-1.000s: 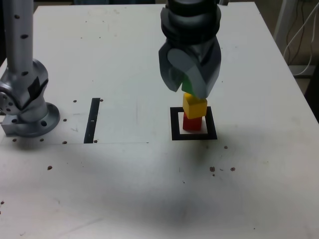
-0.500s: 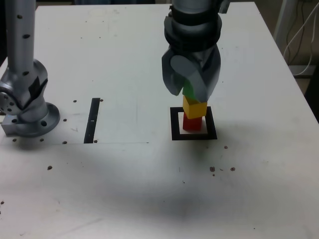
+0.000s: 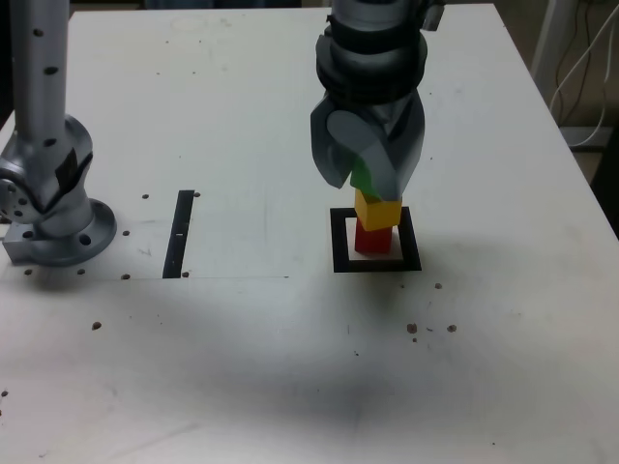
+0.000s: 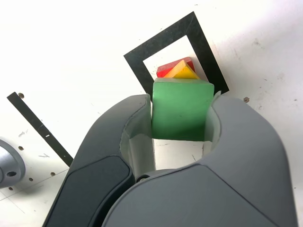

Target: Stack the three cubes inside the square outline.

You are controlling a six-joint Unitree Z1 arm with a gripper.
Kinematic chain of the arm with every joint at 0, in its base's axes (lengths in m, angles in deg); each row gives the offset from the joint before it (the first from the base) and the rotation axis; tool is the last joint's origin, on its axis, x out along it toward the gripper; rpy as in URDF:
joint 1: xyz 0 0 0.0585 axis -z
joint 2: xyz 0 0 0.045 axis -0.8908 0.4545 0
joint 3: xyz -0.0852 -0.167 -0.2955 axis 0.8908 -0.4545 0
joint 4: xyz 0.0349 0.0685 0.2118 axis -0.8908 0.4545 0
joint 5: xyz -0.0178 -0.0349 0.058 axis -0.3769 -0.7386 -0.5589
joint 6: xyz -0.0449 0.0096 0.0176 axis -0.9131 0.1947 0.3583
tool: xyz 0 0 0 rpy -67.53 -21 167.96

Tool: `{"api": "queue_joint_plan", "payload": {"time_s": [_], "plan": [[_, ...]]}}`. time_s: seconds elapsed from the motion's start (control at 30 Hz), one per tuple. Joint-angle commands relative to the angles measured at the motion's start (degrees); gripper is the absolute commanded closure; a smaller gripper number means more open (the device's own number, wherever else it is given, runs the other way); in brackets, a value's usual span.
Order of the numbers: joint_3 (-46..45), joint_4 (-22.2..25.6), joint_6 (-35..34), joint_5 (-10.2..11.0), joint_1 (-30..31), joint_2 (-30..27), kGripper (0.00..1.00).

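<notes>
Since the earlier exterior frames, the arm has shifted only slightly: the gripper (image 3: 368,179) sits a little lower over the stack, and the green cube (image 3: 364,177) has come down with it onto the yellow cube (image 3: 378,210). Nothing else on the table (image 3: 242,116) has changed position.

Largest first: the white table carries the arm's base column (image 3: 44,184) at 9 o'clock in the exterior view and a narrow black strip (image 3: 179,233) between that base and the work area. The square outline (image 3: 375,263) lies at roughly 4 o'clock from the table centre.

Inside the outline, the red cube (image 3: 372,239) rests on the pale centre, and the yellow cube sits on top of it, turned slightly relative to it.

In the wrist view, the gripper (image 4: 182,127) has both pads against opposite faces of the green cube (image 4: 181,109), with the yellow cube (image 4: 182,72) and red cube (image 4: 171,67) visible past it inside the square outline (image 4: 199,40). The jaws are closed on the cube, with no visible gap.

Progress assessment: two cubes are stacked and the third appears seated on top. Remaining steps are likely release and a straight upward retreat. The rotated yellow cube gives some risk of a tilt on release.
</notes>
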Motion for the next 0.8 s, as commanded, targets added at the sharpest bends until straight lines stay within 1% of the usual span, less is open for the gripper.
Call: {"api": "queue_joint_plan", "payload": {"time_s": [0.0,0.13,0.3,0.43,0.5,0.63,0.77], "plan": [[-0.25,0.04,0.31,0.13,-0.11,-0.21,0.44],[-0.28,-0.08,0.78,0.31,-0.12,-0.20,0.30],[-0.24,-0.20,1.17,0.60,-0.11,-0.04,0.21],[-0.21,-0.08,1.32,0.84,-0.11,-0.07,0.08],[-0.18,0.07,1.24,1.03,-0.12,-0.29,0.03],[-0.06,0.91,0.94,1.40,-0.13,-1.59,0.01],[0.54,3.25,0.75,1.52,-0.15,-4.15,0.01]]}}
